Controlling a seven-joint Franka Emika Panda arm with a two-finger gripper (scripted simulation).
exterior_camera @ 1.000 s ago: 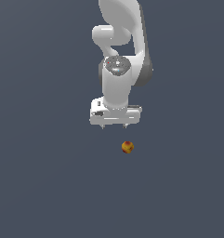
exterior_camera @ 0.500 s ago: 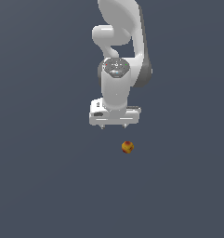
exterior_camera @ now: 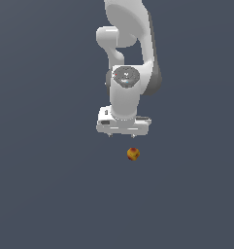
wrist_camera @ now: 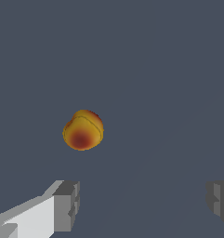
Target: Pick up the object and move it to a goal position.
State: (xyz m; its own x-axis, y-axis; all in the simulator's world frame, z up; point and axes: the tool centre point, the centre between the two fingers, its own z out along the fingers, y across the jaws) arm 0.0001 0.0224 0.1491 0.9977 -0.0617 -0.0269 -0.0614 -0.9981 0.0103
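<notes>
The object is a tiny peach-like fruit (exterior_camera: 133, 154), mottled yellow-orange with red patches, lying on the flat grey floor. In the wrist view the fruit (wrist_camera: 83, 129) shows large and whole, beyond the fingertips and nearer to one of them. My gripper (exterior_camera: 121, 135) hangs from the white arm, just behind the fruit and slightly toward the exterior view's left of it. Its jaws stand wide apart and hold nothing. Only the short tips of the fingers (wrist_camera: 66, 206) show. The gripper is not touching the fruit.
The white arm (exterior_camera: 129, 58) rises behind the gripper toward the top of the exterior view. A plain dark grey floor (exterior_camera: 50, 194) lies all around. No goal marker shows.
The gripper has shifted slightly toward the exterior view's right, closer over the fruit. The fruit has not moved. The jaws stay open.
</notes>
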